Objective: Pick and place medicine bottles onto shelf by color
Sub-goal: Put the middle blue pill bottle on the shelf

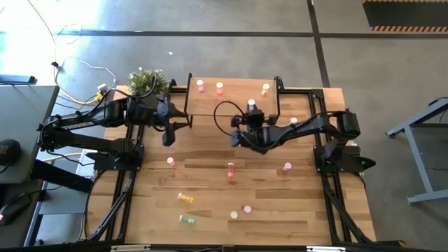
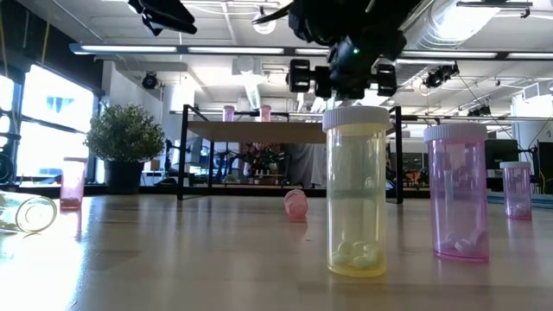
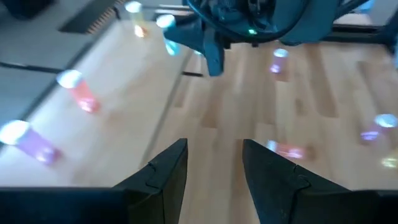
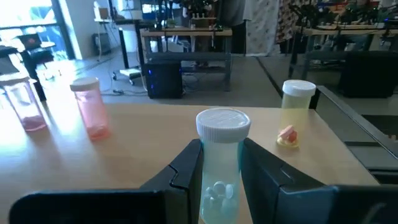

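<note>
Twelve bottles [image 1: 231,170], one shelf [image 1: 210,105]

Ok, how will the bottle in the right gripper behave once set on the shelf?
Probably light: the bottle holds only a few pills at its bottom. Tall and narrow, so it may tip if the right gripper nudges it on the shelf. Round, so likely rolls if toppled. Left gripper waits open beside the shelf.

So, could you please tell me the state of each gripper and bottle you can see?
Right gripper: shut on the green bottle, held upright at the shelf.
Left gripper: open, empty, beside the shelf.
Pink bottles: two, upright on the shelf, capped.
Yellow bottle: upright on the shelf, capped.
Fallen yellow bottle: lying on the table.
Fallen green bottle: lying on the table.
</note>
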Tool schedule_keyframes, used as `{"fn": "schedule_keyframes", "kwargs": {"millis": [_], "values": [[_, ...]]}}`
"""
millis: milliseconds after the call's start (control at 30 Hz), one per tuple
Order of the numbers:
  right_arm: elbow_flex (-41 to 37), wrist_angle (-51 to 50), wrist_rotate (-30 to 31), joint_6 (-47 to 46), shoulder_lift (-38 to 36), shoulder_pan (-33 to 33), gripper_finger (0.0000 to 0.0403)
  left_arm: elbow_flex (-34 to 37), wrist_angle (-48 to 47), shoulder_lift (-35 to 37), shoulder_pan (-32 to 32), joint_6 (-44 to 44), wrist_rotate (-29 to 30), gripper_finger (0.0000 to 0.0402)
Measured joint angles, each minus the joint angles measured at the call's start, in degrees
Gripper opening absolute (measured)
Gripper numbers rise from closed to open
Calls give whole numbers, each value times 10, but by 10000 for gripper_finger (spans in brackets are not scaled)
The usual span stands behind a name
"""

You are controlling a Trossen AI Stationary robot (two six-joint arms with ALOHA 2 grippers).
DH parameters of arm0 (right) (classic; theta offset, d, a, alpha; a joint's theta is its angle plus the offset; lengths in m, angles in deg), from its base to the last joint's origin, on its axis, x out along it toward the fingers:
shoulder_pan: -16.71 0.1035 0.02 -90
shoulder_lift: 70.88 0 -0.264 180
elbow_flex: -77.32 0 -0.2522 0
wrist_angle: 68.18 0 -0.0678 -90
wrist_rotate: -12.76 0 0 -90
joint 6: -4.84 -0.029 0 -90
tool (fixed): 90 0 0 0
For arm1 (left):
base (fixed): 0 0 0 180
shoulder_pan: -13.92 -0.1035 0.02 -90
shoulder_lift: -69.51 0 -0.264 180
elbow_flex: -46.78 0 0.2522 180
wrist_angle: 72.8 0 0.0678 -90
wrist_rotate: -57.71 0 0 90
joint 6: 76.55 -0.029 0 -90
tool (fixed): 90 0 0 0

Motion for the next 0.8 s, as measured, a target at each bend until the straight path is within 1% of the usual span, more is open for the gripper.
{"fn": "schedule_keyframes", "kwargs": {"millis": [167, 367, 467, 567, 800], "values": [[0, 55, -16, 79, 0, -29, 79, 0, 17, 0, 0, -34, 47, 143], [0, 145, -126, 228, 0, -72, 79, 0, 28, 0, 0, -65, 93, 143], [0, 195, -158, 289, 0, -89, 79, 0, 31, 0, -1, -72, 112, 143], [0, 205, -171, 300, 0, -103, 79, 0, 33, 0, -1, -72, 119, 143], [0, 205, -182, 263, 0, -127, 79, 0, 33, 0, -1, -72, 127, 143]]}}
